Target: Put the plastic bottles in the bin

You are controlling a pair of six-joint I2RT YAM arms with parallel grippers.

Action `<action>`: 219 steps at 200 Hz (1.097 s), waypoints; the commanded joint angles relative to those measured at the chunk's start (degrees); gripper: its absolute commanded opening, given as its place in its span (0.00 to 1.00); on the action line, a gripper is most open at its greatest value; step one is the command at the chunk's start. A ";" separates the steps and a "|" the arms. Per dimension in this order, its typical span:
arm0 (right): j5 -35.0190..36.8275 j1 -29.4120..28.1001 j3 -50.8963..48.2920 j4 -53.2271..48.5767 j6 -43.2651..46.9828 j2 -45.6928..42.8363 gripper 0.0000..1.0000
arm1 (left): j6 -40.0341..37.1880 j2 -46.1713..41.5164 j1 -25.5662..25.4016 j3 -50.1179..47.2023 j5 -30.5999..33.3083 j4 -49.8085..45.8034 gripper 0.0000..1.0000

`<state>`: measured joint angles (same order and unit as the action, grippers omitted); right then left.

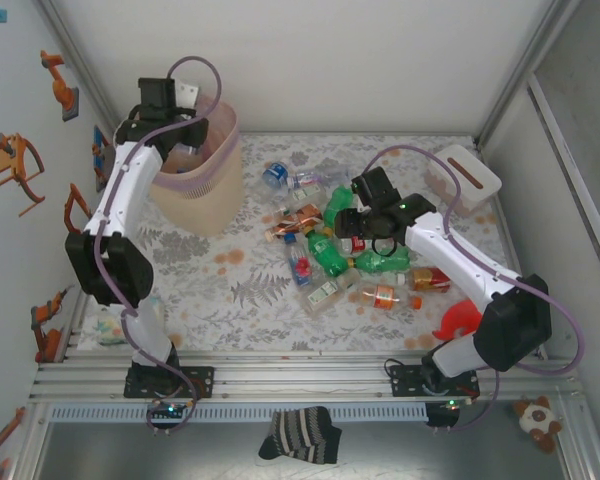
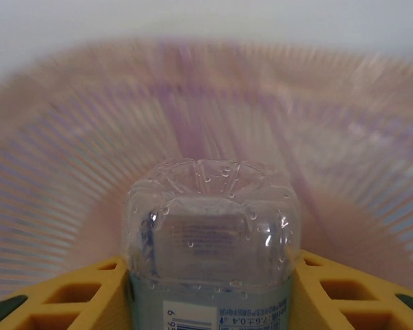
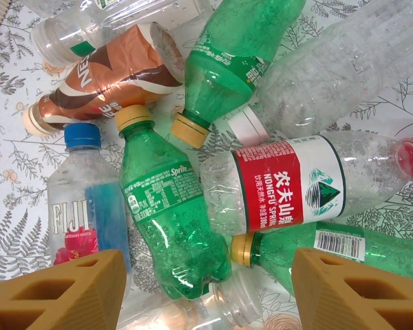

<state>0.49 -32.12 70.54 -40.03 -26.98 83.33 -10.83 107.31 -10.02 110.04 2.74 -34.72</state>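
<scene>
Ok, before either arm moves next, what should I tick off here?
1. Clear bottle clamped in left hand: ok.
2. Left hand above the bin opening: ok.
3. Bin upright: ok.
4. Right hand open over the loose bottles: ok.
5. Green Sprite bottle free of neighbours: not ok, the red-labelled bottle lies against it.
6. Room left in bin: cannot tell.
</scene>
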 commanded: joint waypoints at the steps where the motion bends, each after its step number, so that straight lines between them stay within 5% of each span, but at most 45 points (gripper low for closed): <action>1: -0.14 -0.05 1.09 -0.15 0.44 0.42 0.64 | 0.90 1.75 0.35 1.20 -1.75 -3.82 0.48; 149: -0.51 -0.05 1.94 -0.40 0.79 1.23 0.64 | 3.87 11.62 1.50 -6.67 -3.93 -6.93 0.52; 219: 0.47 -0.03 1.10 -0.40 0.79 -0.16 0.64 | 5.58 7.48 1.50 -7.69 -5.28 -4.76 0.68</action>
<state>-0.34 -32.12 71.00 -40.05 -26.96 84.20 -6.28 117.58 -8.88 103.07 -1.17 -37.85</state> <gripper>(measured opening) 0.644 0.653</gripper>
